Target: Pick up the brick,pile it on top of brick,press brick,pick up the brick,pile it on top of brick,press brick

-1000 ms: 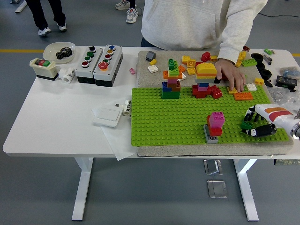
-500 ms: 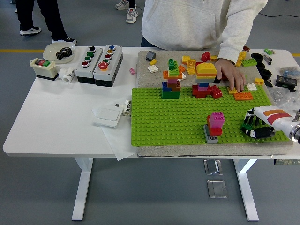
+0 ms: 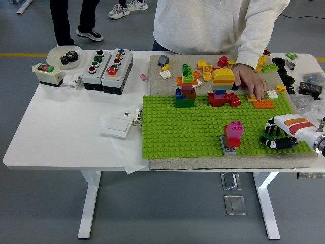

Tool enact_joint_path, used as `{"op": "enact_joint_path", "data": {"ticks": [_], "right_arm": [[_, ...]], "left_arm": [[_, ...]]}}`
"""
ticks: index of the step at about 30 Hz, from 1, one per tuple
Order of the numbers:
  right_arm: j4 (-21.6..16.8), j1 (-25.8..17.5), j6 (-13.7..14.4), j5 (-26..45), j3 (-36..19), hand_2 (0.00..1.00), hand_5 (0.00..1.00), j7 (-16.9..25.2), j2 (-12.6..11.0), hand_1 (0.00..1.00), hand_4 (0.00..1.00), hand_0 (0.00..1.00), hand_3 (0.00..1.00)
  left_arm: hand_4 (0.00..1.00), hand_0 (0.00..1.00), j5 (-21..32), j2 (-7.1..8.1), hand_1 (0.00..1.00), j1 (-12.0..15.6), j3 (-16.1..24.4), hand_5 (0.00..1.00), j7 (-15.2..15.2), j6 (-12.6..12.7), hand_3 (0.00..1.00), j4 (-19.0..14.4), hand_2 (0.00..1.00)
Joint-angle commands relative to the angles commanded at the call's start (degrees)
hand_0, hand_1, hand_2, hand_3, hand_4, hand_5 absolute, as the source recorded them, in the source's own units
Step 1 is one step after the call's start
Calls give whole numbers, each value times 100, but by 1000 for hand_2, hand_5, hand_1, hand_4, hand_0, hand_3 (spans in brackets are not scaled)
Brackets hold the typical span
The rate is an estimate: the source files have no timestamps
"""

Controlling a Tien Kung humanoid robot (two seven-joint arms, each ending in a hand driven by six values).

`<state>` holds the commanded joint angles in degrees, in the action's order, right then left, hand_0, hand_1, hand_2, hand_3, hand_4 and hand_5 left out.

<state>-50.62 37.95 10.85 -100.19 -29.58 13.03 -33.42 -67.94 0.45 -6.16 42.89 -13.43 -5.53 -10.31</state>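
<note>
My right hand (image 3: 277,136) rests at the right end of the green baseplate (image 3: 172,129), its fingers curled around a dark green brick (image 3: 267,136). A small stack with a pink brick (image 3: 234,127) on a red one and a grey base stands just left of the hand. Two taller brick stacks (image 3: 186,91) (image 3: 223,84) stand at the plate's far edge. A person's hand (image 3: 250,80) rests on loose bricks beside an orange brick (image 3: 263,104). My left arm is out of view.
Loose bricks (image 3: 205,67) lie on the grey mat behind the plate. Two button boxes (image 3: 107,64), a switch box (image 3: 47,73), a bowl (image 3: 64,55) and a white wall switch (image 3: 117,124) are on the left. Black parts (image 3: 282,67) lie at the far right.
My right hand has closed slightly on the dark green brick. The person's hand has stayed put.
</note>
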Motion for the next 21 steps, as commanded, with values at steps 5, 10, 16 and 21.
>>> {"op": "enact_joint_path", "data": {"ticks": [5, 10, 16, 21], "right_arm": [[14, 1, 23, -21, 16, 449, 374, 4, 5, 383, 601, 307, 463], [9, 9, 49, -52, 35, 430, 357, 14, 0, 365, 571, 296, 454], [16, 6, 78, -89, 54, 416, 298, 16, 5, 336, 601, 267, 447], [8, 4, 103, -118, 53, 402, 260, 21, 6, 319, 635, 254, 441]], "left_arm": [[524, 790, 5, -3, 719, -5, -4, 511, 6, 4, 533, 0, 605], [524, 789, 12, -6, 720, -8, -8, 511, 11, 7, 532, 0, 605], [524, 788, 44, -4, 720, -14, -38, 511, 12, 7, 532, 0, 605], [524, 788, 56, -2, 721, -20, -44, 510, 13, 8, 532, 0, 605]]}}
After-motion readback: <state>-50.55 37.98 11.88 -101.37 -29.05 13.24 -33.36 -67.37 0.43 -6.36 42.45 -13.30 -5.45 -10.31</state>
